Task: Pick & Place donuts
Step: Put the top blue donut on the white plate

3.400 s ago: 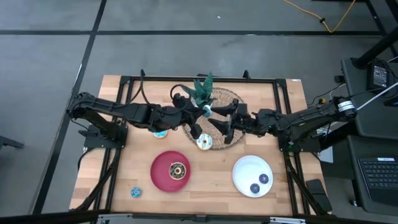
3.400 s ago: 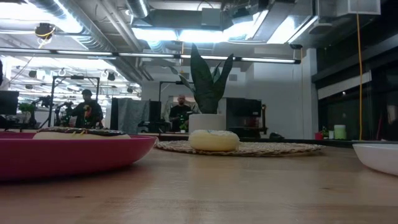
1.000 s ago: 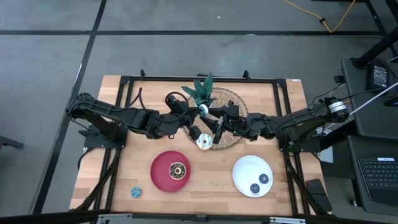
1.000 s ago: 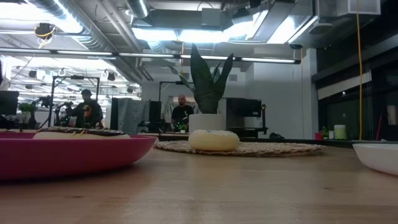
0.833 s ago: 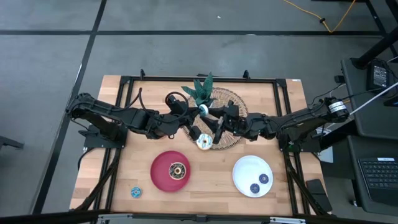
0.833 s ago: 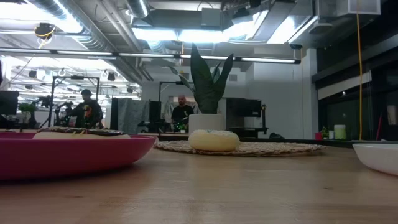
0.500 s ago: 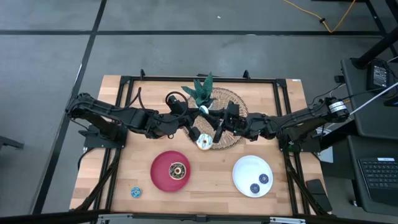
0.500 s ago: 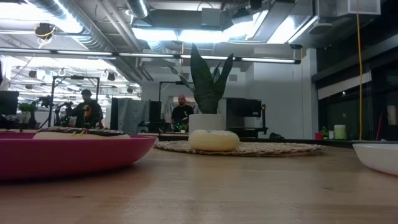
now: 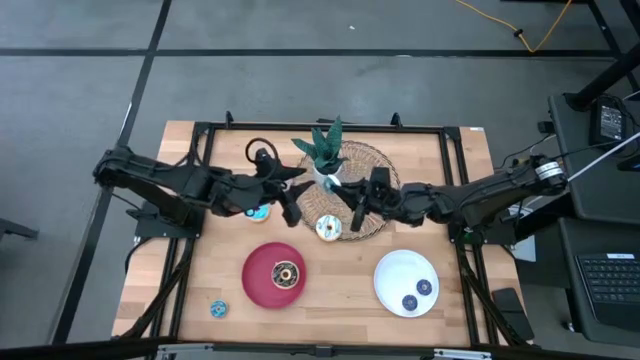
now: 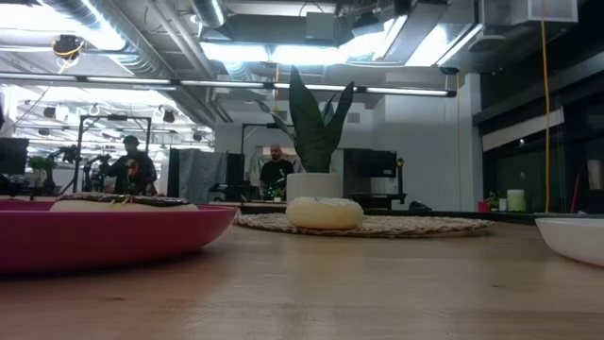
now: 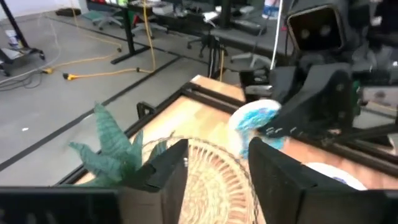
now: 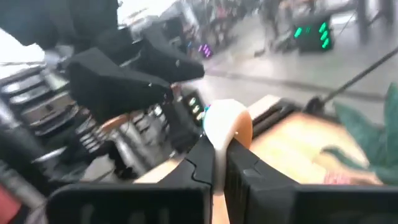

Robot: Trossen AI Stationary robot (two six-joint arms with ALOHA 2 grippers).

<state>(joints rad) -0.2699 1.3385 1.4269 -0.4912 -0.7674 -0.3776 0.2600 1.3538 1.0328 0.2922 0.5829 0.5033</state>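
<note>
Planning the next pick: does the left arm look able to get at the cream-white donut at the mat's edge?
Probably yes: the left hand hangs open beside the cream-white donut, which lies uncovered; the right hand is close by too.

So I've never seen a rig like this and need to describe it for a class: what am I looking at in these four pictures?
Two robot arms work at a wooden table. One picture looks straight down, one looks level across the tabletop, and two come from cameras on the arms' wrists.

On the table are a red plate with a chocolate donut, a white plate with two small blue rings, a woven mat with a plant and a cream donut, and one more blue ring near a corner.

Above the mat, the right gripper is shut on a blue-iced donut. The left gripper faces it, open and empty.
</note>
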